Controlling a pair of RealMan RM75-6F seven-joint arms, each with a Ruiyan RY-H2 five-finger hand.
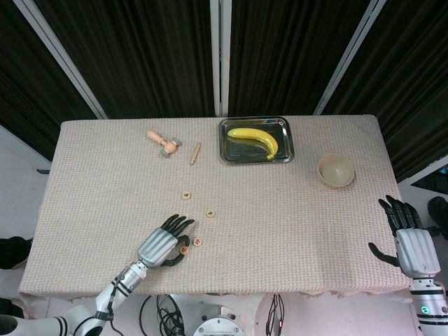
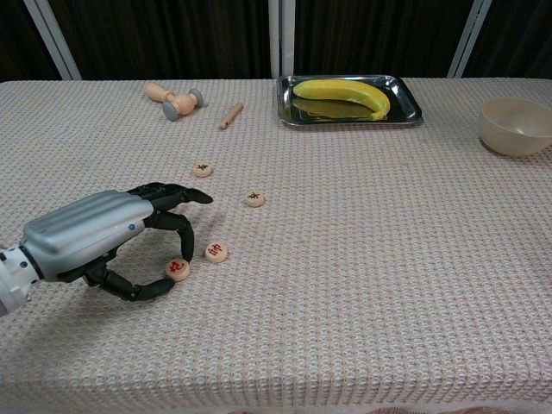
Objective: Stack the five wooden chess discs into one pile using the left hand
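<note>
At the near left edge of the table [image 2: 362,345], the left hand [image 2: 103,237] reaches in over the cloth, palm down, with bare cloth to its left and along the front edge. Its fingers [image 2: 177,226] are curled over a red-marked disc [image 2: 178,269], with the thumb tip at that disc's near side; contact looks likely in the chest view, but whether the disc is lifted or merely touched cannot be told. A second red-marked disc [image 2: 216,252] lies flat just beside it to the right, apart from the hand. Two dark-marked discs lie further back: one [image 2: 203,169] behind the fingers, one [image 2: 254,198] to the right of them, each alone. A fifth disc is mostly hidden by the fingers. Along the far edge lie a toy hammer [image 2: 172,99], a short wooden stick [image 2: 231,115], and a metal tray [image 2: 348,113] holding a banana [image 2: 343,93]. A bowl [image 2: 516,126] sits near the right edge. Wide open cloth occupies the centre and right. Off the table's right corner, the right hand [image 1: 413,241] hangs with fingers spread, holding nothing.
</note>
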